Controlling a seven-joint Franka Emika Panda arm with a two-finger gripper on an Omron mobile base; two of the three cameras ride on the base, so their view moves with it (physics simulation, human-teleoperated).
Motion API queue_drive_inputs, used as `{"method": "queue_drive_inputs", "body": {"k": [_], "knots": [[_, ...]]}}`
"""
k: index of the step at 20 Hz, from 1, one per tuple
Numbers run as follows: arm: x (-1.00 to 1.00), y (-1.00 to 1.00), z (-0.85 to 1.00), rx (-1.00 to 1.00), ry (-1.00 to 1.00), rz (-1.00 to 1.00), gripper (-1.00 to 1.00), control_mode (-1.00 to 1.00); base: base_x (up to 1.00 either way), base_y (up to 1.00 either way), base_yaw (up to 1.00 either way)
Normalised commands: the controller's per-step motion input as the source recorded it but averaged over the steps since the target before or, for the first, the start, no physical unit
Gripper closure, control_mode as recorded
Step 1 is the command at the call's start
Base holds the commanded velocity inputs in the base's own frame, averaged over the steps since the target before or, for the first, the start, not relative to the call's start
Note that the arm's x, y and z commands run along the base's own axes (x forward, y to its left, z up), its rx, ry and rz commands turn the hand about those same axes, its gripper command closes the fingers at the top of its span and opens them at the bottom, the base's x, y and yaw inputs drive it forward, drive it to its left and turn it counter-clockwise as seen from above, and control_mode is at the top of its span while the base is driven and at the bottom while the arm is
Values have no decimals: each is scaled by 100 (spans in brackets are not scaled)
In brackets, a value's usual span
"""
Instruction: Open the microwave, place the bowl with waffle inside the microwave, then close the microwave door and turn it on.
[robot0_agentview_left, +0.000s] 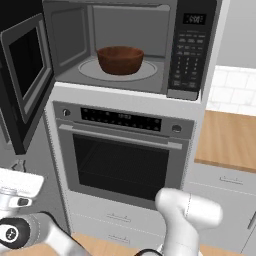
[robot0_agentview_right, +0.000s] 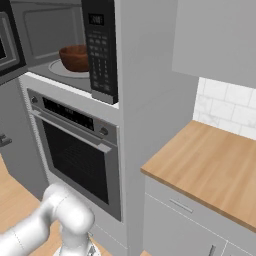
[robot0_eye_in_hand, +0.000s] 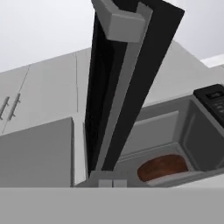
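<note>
The open microwave door (robot0_eye_in_hand: 127, 87) stands between end effector and bowl (robot0_eye_in_hand: 162, 167).

The microwave (robot0_agentview_left: 150, 45) has a small digital display (robot0_agentview_left: 194, 19) and keypad, but nothing there is legible.

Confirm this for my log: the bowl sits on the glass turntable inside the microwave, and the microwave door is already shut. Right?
Not quite. The bowl does sit on the turntable inside the microwave, but the door is not shut: it stands swung open to the left, leaving the cavity exposed. The left base view shows this plainly, and the hand view shows the door edge-on.
</note>
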Motion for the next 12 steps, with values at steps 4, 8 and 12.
{"method": "queue_drive_inputs", "body": {"k": [4,8,12], "knots": [[60,88,-10,-12,-1,0,100,-100,0,0,0],[48,79,-4,-6,-3,0,100,-100,0,0,0],[13,21,20,2,-11,0,100,-100,0,0,0]]}}
